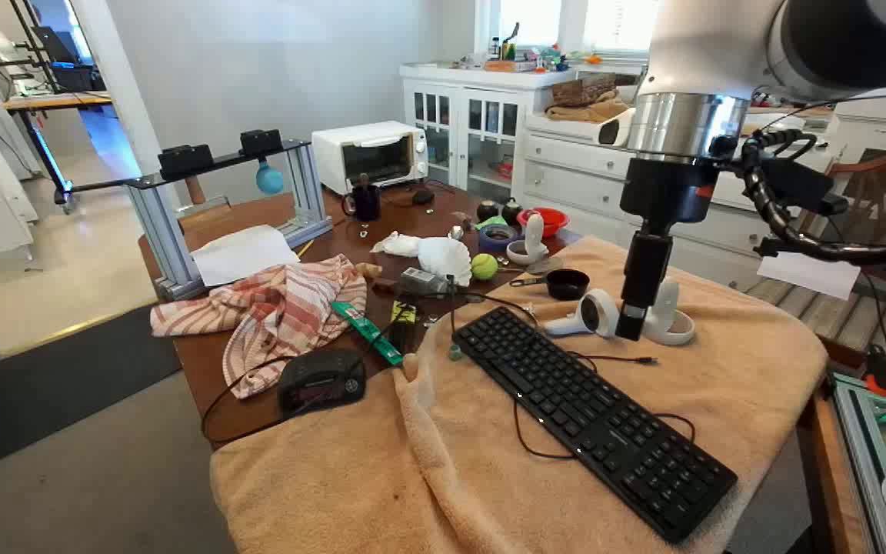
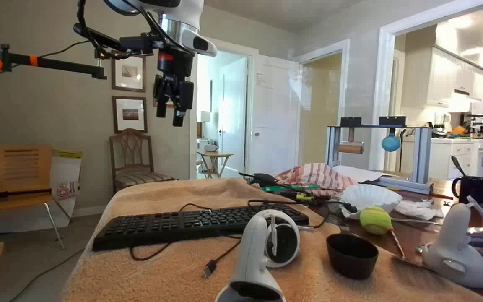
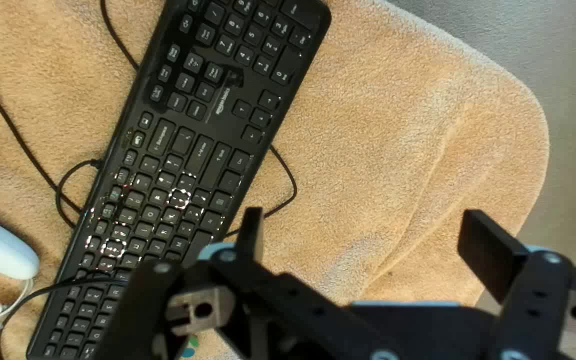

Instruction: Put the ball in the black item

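Spread hand (image 3: 363,225) well above towel (image 3: 358,140), cup (image 2: 352,261) near edge, ball (image 2: 375,220) beyond

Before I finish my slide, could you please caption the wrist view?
Open fingers hang above a tan cloth bearing a black keyboard.

The arm (image 1: 701,46) hung in from the upper right in an exterior view, wrist (image 1: 685,127) above the gripper (image 3: 365,230), which pointed pretty much straight down in midair. The fingers (image 3: 490,252) were spread nice and wide; in the wrist view one sat left, one right, big gap in between.
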Robot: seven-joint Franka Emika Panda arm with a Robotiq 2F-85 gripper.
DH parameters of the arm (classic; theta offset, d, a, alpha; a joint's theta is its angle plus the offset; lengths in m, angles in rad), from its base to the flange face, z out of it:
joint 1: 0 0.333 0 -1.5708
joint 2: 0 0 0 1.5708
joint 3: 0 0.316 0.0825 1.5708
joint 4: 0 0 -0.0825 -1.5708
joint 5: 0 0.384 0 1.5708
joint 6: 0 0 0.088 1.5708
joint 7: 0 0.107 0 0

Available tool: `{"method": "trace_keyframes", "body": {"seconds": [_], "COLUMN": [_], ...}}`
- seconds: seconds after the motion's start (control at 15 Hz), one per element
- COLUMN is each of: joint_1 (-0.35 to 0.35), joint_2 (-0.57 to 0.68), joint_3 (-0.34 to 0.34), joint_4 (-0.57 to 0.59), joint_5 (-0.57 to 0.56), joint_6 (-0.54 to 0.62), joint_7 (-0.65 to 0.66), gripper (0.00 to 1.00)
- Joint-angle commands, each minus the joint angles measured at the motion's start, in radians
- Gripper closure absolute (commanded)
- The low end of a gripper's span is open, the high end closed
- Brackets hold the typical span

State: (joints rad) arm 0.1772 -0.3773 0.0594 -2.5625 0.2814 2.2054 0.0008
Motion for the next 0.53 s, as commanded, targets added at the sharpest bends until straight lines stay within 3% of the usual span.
{"method": "trace_keyframes", "body": {"seconds": [0.0,0.47], "joint_1": [-0.010,-0.117], "joint_2": [0.000,0.137], "joint_3": [0.009,0.070], "joint_4": [0.001,0.144], "joint_5": [0.004,-0.195], "joint_6": [-0.003,0.233], "joint_7": [-0.003,0.222], "gripper": [0.00,0.00]}}
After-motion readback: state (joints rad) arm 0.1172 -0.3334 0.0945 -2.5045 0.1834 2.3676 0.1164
